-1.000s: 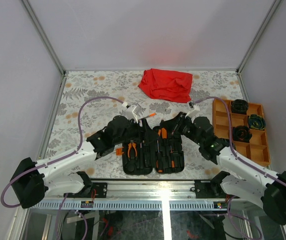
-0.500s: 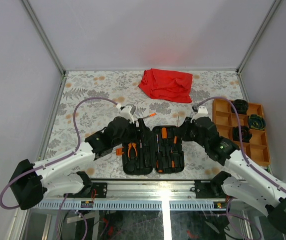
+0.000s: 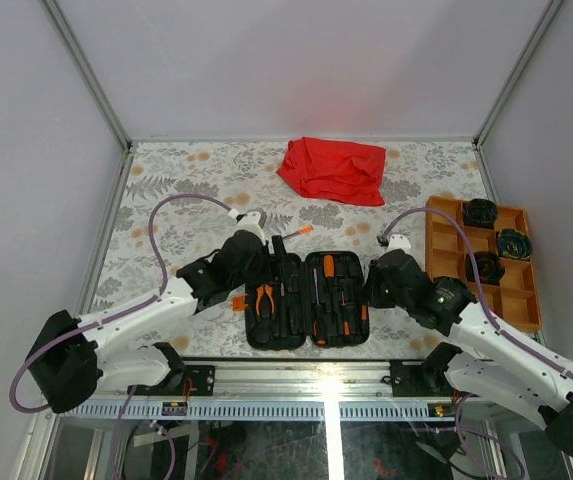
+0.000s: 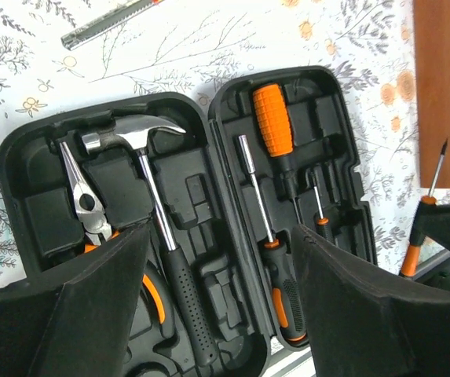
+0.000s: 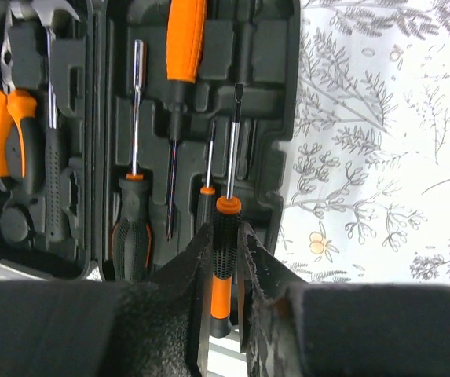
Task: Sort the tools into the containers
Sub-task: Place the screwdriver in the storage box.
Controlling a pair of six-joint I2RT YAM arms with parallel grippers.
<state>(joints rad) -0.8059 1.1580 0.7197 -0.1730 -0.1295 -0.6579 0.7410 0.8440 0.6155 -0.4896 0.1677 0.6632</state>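
Note:
The black case [image 3: 278, 342] lies open near the front edge, also in the left wrist view as the case [image 4: 209, 110]. It holds a hammer [image 4: 152, 196], pliers [image 4: 83, 203] and several screwdrivers [image 4: 272, 118]. My left gripper [image 4: 221, 314] hangs open above the case, nothing between its fingers [image 4: 91, 314]; from above, the left gripper [image 3: 258, 262] is over the left half. My right gripper [image 5: 225, 263] is shut on a small black-and-orange screwdriver [image 5: 225, 236], its shaft over the case's right edge [image 5: 287, 94]. From above, the right gripper [image 3: 374, 285] is beside that edge.
The orange tray [image 3: 446, 235] stands at the right, with dark round items in some compartments. A red cloth [image 3: 331, 168] lies at the back. A slim grey tool [image 3: 296, 233] rests on the patterned table just beyond the case.
The left gripper has opened wider and pulled back a little toward the left. The right arm has carried its screwdriver from over the case's right half to its right edge.

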